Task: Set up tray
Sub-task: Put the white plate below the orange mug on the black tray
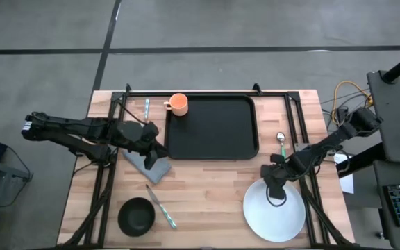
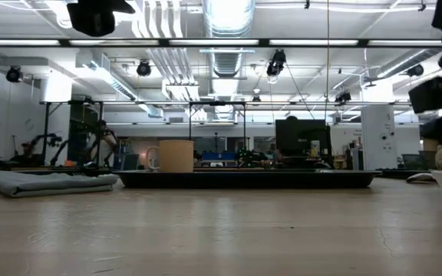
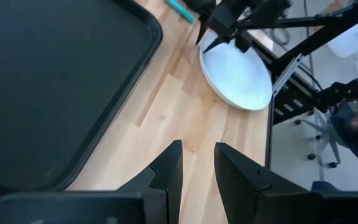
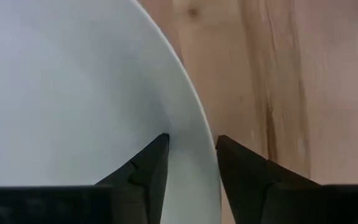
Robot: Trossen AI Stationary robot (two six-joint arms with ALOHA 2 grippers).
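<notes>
The black tray (image 1: 214, 132) lies flat on the far middle of the table, with an orange mug (image 1: 178, 104) at its far left corner. The white plate (image 1: 275, 210) rests on the table near the right near corner. My right gripper (image 1: 275, 189) hangs over the plate's far rim, open, and the rim (image 4: 191, 112) runs between its fingers (image 4: 191, 140). My left gripper (image 1: 158, 153) hovers open with a narrow gap (image 3: 197, 165) beside the tray's near left corner, over the grey napkin (image 1: 146, 167). In its wrist view only bare wood shows between its fingers. My right gripper comes at the plate's far rim (image 4: 194, 124) from above, pointing down, one finger over the plate's inside and the other over its outer edge. Whether the fingers touch the rim, I cannot tell. The plate lies flat on the table.
A black bowl (image 1: 136, 215) sits near the left near corner, with teal-handled cutlery (image 1: 162, 207) beside it and another piece (image 1: 146, 107) left of the mug. A spoon (image 1: 281, 142) lies right of the tray. Bare wood shows between tray and plate.
</notes>
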